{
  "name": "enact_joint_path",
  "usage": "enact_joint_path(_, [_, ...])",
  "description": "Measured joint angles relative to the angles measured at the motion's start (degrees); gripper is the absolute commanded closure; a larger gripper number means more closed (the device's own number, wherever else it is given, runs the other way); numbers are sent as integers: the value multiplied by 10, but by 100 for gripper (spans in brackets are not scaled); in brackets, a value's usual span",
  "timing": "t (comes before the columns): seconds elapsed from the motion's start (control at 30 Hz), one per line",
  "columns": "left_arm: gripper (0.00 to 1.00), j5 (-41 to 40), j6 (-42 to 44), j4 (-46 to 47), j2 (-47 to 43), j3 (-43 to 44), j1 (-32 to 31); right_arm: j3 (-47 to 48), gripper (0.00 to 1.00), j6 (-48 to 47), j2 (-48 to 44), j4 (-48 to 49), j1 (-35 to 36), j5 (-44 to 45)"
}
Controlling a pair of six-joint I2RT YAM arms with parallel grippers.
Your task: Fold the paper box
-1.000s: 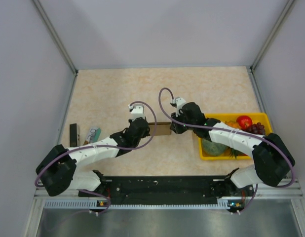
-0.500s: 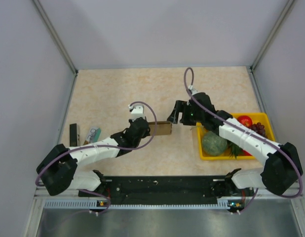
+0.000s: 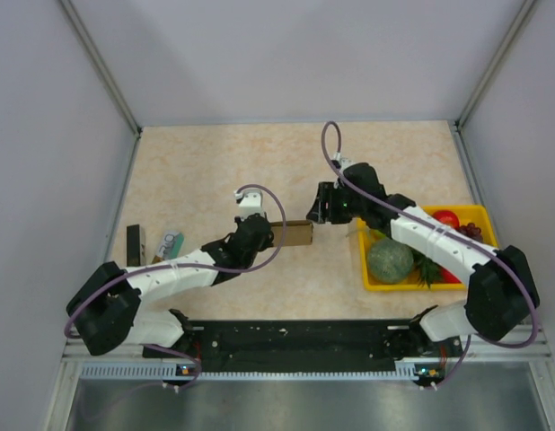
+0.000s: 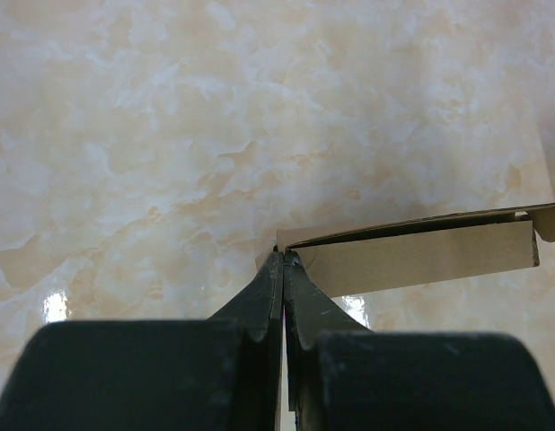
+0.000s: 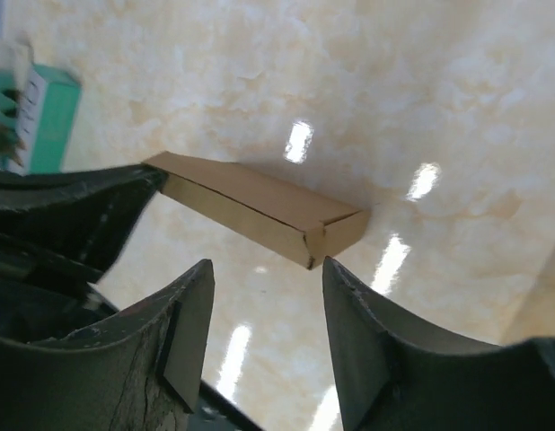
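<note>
Where clamped, paper box [image 4: 421, 256] corner hidden.

White arm links [image 3: 170, 274], black joints [image 3: 102, 319], looping purple cables [image 3: 283, 232]

This is a lab robot cell. Here plain grey wall panels [image 3: 295, 54] on aluminium struts [image 3: 98, 63] enclose the beige marble-patterned table [image 3: 197, 171], and a black metal mounting rail [image 3: 295, 338] spans its near edge.

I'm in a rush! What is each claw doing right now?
Left claw: shut on the paper box.
Right claw: open, holding nothing.
</note>
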Motion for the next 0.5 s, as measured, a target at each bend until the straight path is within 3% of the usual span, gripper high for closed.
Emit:
enact_joint_path(0.2, [100, 2, 1, -6, -3, 0, -2, 63, 64, -231, 21, -83, 0, -16])
enact_joint_path(0.27, [100, 2, 1, -6, -3, 0, -2, 87, 73, -265, 40, -97, 0, -20])
enact_joint_path(0.5, [100, -1, 1, -7, -3, 0, -4, 113, 73, -316, 79, -139, 3, -21])
